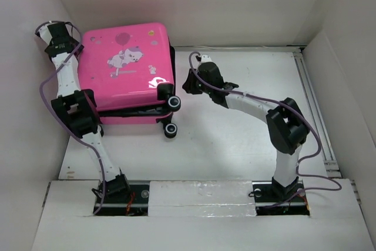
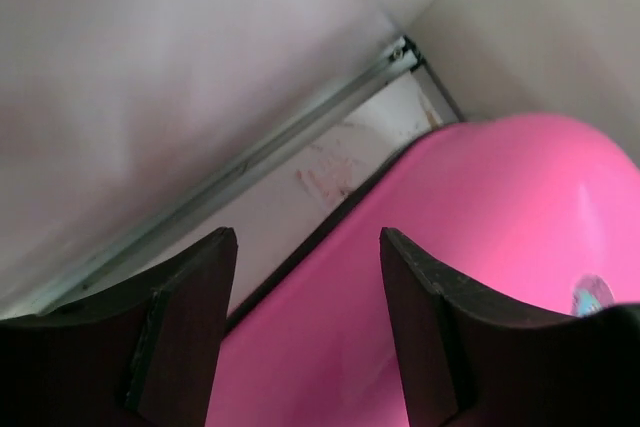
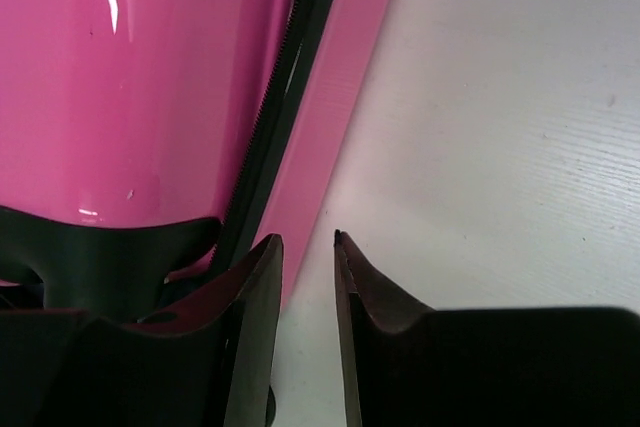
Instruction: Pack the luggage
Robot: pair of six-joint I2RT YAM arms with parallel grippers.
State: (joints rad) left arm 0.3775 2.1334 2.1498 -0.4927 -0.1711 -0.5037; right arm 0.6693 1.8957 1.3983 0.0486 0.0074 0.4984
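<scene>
The pink luggage [image 1: 126, 69] lies flat at the table's far left, cartoon print up, black wheels [image 1: 174, 103] facing the near side. Its lid rests on the lower half, with a dark zipper seam [image 3: 270, 117] showing between the shells. My left gripper [image 1: 73, 48] is open and empty, hovering over the case's far-left edge; the pink shell [image 2: 500, 207] fills the space under its fingers [image 2: 410, 287]. My right gripper [image 1: 188, 83] hovers above the table beside the case's right side near the wheels, its jaws a narrow gap apart with nothing between them [image 3: 308, 239].
White enclosure walls stand close on the left, back and right. A metal rail [image 2: 250, 162] runs along the left wall's foot, and another rail [image 1: 311, 98] along the right. A white board [image 1: 200, 195] covers the near edge by the arm bases.
</scene>
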